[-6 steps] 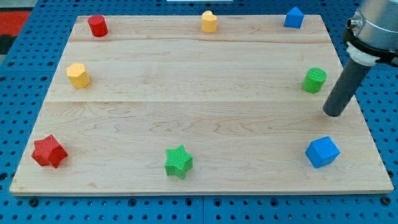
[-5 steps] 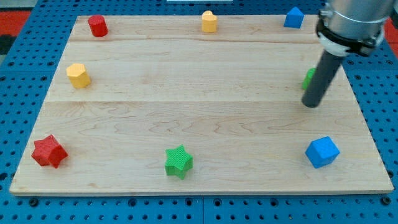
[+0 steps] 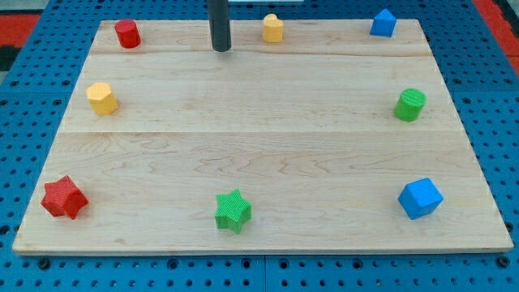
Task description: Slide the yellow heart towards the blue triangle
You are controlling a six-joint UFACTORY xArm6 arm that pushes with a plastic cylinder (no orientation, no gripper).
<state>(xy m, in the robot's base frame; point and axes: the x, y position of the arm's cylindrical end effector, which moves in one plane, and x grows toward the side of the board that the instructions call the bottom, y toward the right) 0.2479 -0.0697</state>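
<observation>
Your tip (image 3: 220,49) rests on the pale wooden counter (image 3: 259,154) near the view's top, to the left of the yellow heart (image 3: 273,27) and apart from it, touching no block. The blue triangle (image 3: 383,23) sits farther right along that top edge. A red cylinder (image 3: 126,33) stands at the top left.

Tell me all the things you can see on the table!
Wooden board: one, pale, on a blue pegboard.
Yellow heart: one, view's top middle.
Blue triangle: one, top right.
Red cylinder: one, top left.
Yellow block: one, left side.
Green cylinder: one, right side.
Red star: one, bottom left.
Green star: one, bottom middle.
Blue cube: one, bottom right.
My tip: one, dark, left of the yellow heart, apart from it.
</observation>
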